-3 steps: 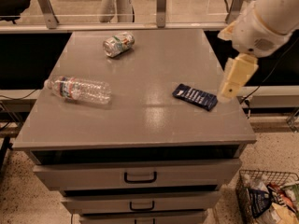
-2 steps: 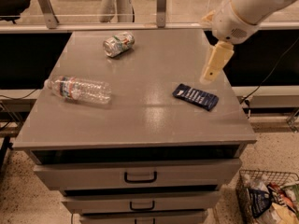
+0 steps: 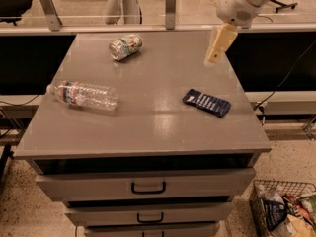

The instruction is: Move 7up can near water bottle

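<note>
The 7up can (image 3: 125, 46) lies on its side at the back of the grey table top (image 3: 148, 117), left of centre. The water bottle (image 3: 83, 94) lies on its side near the left edge, cap pointing left. My gripper (image 3: 213, 58) hangs from the white arm at the upper right, above the table's back right part. It is well to the right of the can and holds nothing that I can see.
A flat dark blue packet (image 3: 207, 102) lies on the right part of the table. A railing with metal posts (image 3: 170, 6) runs behind the table. Drawers (image 3: 148, 186) are below the top. A wire basket (image 3: 284, 211) with packets stands on the floor at the lower right.
My arm and gripper have moved up and toward the back of the table, away from the blue packet. The can, bottle and packet have not moved.
</note>
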{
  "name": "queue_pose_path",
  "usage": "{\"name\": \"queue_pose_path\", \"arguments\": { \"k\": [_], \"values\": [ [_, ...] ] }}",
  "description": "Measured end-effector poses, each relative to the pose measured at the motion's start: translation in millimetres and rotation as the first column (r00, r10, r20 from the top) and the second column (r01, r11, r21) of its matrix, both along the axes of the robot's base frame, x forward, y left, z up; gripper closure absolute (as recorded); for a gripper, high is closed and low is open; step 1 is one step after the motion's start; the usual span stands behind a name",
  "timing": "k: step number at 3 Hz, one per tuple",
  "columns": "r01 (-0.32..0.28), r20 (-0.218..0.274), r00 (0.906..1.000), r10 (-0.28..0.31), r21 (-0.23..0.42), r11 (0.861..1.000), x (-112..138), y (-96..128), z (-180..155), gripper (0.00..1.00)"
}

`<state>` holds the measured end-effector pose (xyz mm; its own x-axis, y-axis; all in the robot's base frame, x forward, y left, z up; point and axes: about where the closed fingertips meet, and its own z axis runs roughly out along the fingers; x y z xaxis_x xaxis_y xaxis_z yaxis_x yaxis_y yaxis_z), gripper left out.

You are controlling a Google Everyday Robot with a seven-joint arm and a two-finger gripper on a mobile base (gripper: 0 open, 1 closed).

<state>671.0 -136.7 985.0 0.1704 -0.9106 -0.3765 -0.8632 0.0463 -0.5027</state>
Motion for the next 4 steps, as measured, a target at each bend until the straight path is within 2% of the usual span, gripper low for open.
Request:
{"name": "queue_pose_path", "arguments": {
  "k": [1, 2, 4],
  "values": [
    [-0.001, -0.004, 1.0, 0.001, -0.001, 1.0, 0, 1, -2, 0.0],
    [0.03, 0.002, 0.9995, -0.03, 0.001, 1.0, 17, 0, -6, 0.0],
    [0.021, 0.088, 0.996, -0.017, -0.041, 0.999, 111, 23, -28, 0.0]
  ]
}}
